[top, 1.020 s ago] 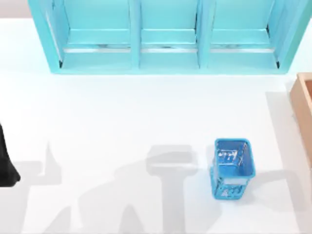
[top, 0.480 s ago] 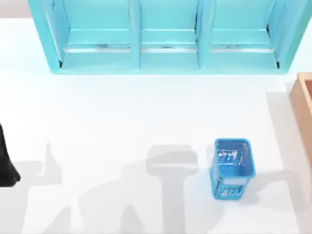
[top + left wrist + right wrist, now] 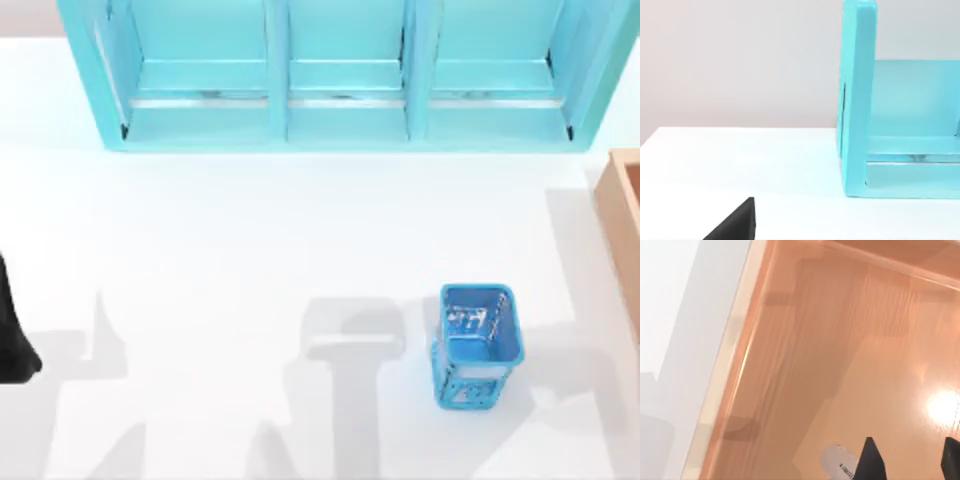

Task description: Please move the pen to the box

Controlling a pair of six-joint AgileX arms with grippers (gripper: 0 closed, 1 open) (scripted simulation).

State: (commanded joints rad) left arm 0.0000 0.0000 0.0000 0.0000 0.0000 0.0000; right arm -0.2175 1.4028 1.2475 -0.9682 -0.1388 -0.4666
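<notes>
Your right tool [image 3: 910, 460] hangs over the box [image 3: 850, 355], fingers apart, pen [image 3: 840, 465] just beside them.

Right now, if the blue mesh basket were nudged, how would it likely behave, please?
Being open mesh, the basket is probably light. It stands upright and looks tall for its base, so a high push might tip it. On the smooth white table, a low push would likely slide it.
</notes>
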